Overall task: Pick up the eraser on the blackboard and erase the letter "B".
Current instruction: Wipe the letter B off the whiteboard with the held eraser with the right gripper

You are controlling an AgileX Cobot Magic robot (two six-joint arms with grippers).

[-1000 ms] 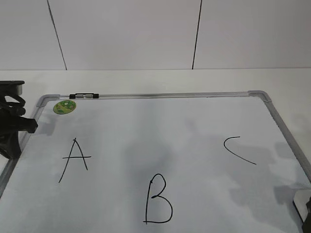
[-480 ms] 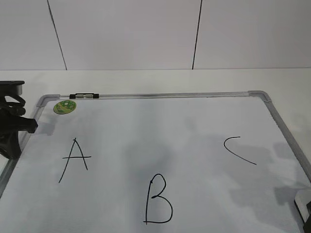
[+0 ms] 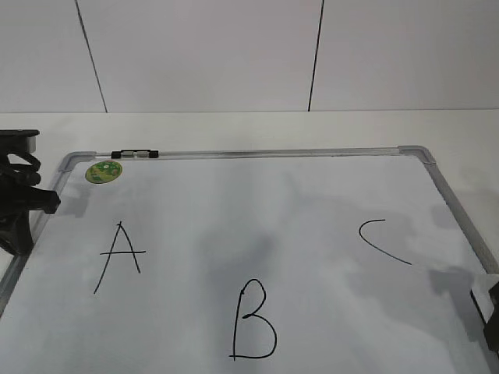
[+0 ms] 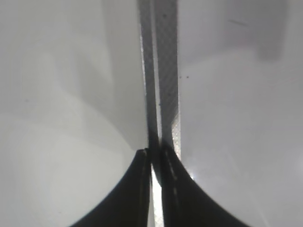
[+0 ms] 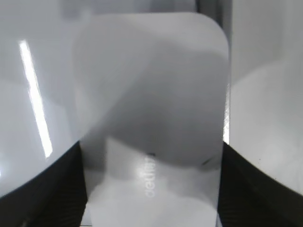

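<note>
The blackboard is a white dry-erase board with a silver frame, lying flat on the table. The black letter "B" is at its near middle, with "A" to the left and "C" to the right. In the right wrist view the white glossy eraser fills the space between my right gripper's two dark fingers, which are shut on its sides. In the exterior view that gripper shows only at the lower right edge, well right of the "B". My left gripper is shut and empty over the board's frame.
My left arm rests at the board's left edge. A round green sticker and a small black clip sit at the board's far left corner. A white wall stands behind the table.
My right gripper has risen a little at the lower right edge of the exterior view, and its shadow on the board has shifted. The left arm has not moved.
</note>
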